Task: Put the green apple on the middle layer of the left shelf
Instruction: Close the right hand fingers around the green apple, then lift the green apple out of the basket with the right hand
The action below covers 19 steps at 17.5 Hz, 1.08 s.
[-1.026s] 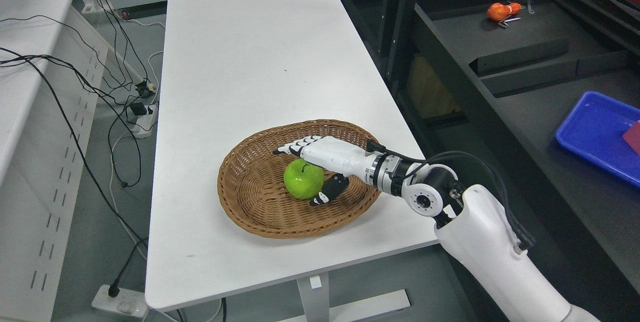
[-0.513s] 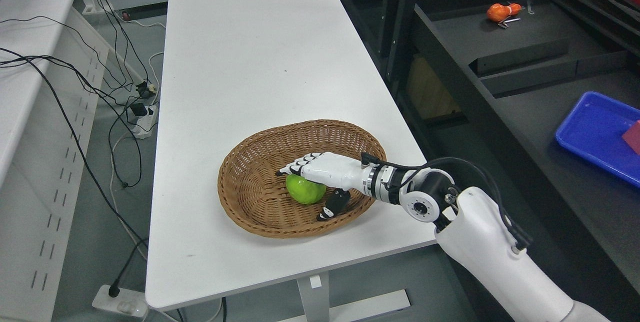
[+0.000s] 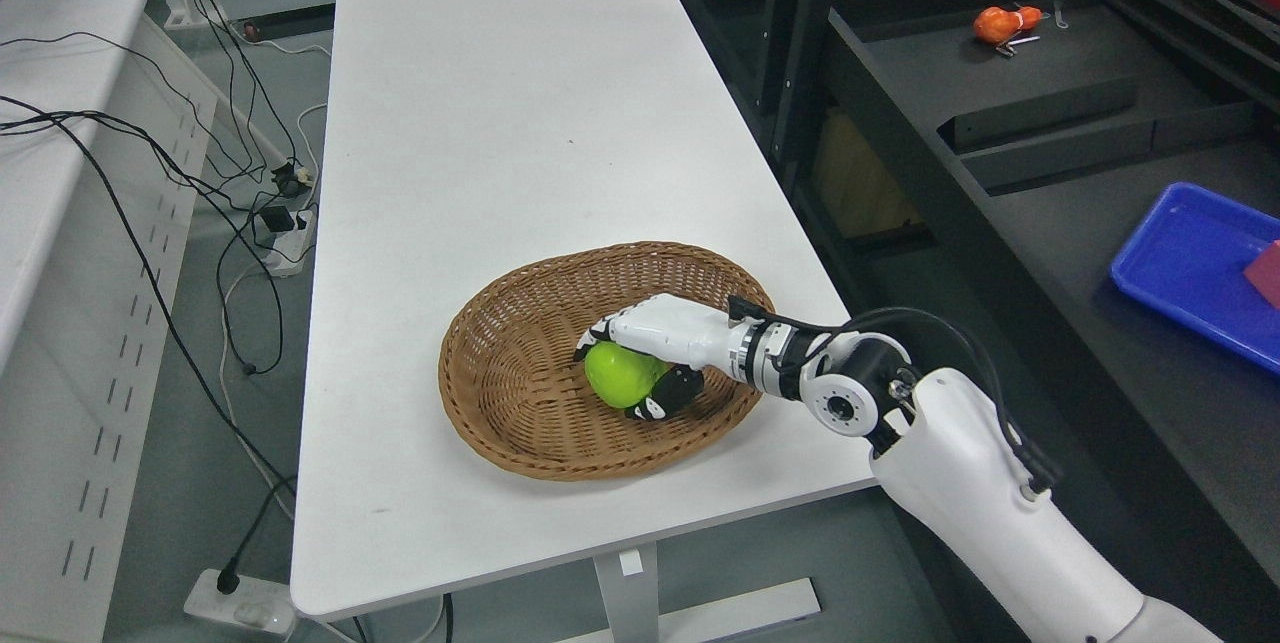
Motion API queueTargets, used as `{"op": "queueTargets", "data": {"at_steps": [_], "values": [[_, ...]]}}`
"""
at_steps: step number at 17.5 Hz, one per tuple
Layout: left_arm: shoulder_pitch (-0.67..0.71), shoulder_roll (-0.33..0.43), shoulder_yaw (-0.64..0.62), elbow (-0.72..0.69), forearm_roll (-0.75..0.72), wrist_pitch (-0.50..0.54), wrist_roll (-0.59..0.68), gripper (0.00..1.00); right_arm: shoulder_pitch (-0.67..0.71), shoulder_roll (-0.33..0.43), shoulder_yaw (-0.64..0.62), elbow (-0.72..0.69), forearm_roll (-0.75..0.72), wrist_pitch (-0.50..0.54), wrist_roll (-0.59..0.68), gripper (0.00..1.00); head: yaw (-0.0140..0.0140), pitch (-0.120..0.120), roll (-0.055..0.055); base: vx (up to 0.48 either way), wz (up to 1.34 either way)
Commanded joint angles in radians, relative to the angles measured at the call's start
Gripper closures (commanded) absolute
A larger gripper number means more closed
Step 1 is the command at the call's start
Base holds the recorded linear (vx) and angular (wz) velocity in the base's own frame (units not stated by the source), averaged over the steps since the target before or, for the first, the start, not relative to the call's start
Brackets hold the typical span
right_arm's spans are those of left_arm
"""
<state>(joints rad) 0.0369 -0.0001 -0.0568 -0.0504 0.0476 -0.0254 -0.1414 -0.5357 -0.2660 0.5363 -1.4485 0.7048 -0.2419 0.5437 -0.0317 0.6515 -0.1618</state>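
Head view. At lower centre of the frame you see the right hand (image 3: pixel 655 353) reaching from the lower right into the wicker basket (image 3: pixel 500 393), its fingers (image 3: pixel 603 330) curled over the top of the green apple (image 3: pixel 620 375) and the dark thumb pressed against the fruit's lower right side; the hand covers the apple's upper edge. The basket sits on the white table (image 3: pixel 520 123). At right you see dark shelving (image 3: pixel 1000 113); a blue tray (image 3: pixel 1190 263) there is cut off by the frame edge.
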Motion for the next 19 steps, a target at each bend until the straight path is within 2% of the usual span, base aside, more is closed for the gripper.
{"op": "queueTargets", "data": {"at_steps": [1, 5, 12, 15, 19], "values": [[0.000, 0.018, 0.000, 0.000, 0.000, 0.001, 0.000, 0.00, 0.002, 0.008, -0.107, -0.004, -0.001, -0.017, -0.042, 0.94, 0.0000, 0.000, 0.000, 0.000, 0.00], [0.000, 0.018, 0.000, 0.000, 0.000, 0.001, 0.000, 0.00, 0.042, 0.008, -0.272, -0.053, -0.007, 0.004, -0.296, 0.97, 0.0000, 0.000, 0.000, 0.000, 0.00], [0.000, 0.018, 0.000, 0.000, 0.000, 0.001, 0.000, 0.00, 0.175, 0.016, -0.456, -0.133, -0.008, 0.150, -0.701, 1.00, 0.0000, 0.000, 0.000, 0.000, 0.00], [0.000, 0.018, 0.000, 0.000, 0.000, 0.001, 0.000, 0.00, 0.232, 0.063, -0.516, -0.190, -0.008, 0.168, -0.742, 1.00, 0.0000, 0.000, 0.000, 0.000, 0.00], [0.000, 0.018, 0.000, 0.000, 0.000, 0.001, 0.000, 0.00, 0.312, 0.100, -0.519, -0.234, -0.010, 0.167, -0.742, 1.00, 0.0000, 0.000, 0.000, 0.000, 0.00]]}}
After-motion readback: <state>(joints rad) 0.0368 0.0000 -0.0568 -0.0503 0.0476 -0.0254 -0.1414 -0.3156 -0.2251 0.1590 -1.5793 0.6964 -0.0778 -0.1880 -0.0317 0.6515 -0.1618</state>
